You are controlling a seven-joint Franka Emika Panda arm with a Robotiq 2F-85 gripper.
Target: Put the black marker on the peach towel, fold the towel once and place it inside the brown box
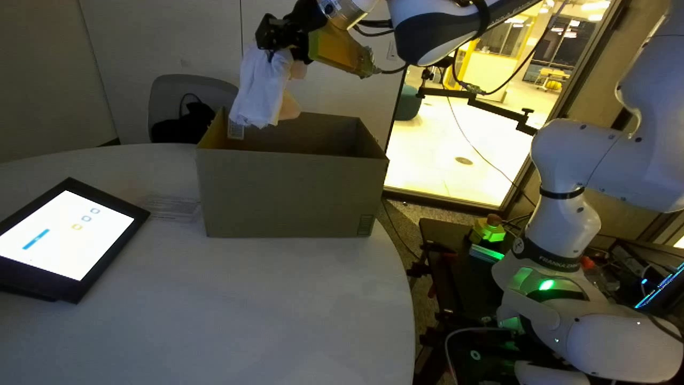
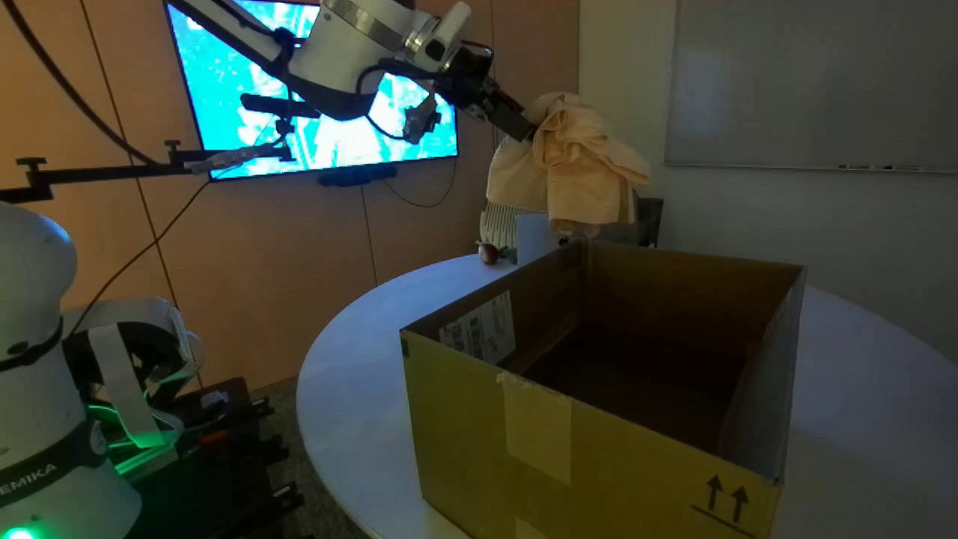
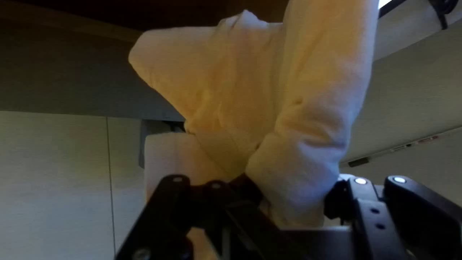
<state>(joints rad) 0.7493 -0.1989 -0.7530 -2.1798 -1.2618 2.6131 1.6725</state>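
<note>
From left to right in an exterior view, a tablet (image 1: 67, 235) with a lit screen is resting on the white desk (image 1: 240, 315), and a grey chair (image 1: 165, 93) is standing beyond the far edge. The tool (image 1: 283, 49) is gripping the bunched peach towel (image 1: 258, 91), which is hanging with its lower folds overlapping, as seen, the far left rim of the brown box (image 1: 291, 195). The box is standing open-topped on the desk, and the robot arm (image 1: 566, 224) is occupying the right.
</note>
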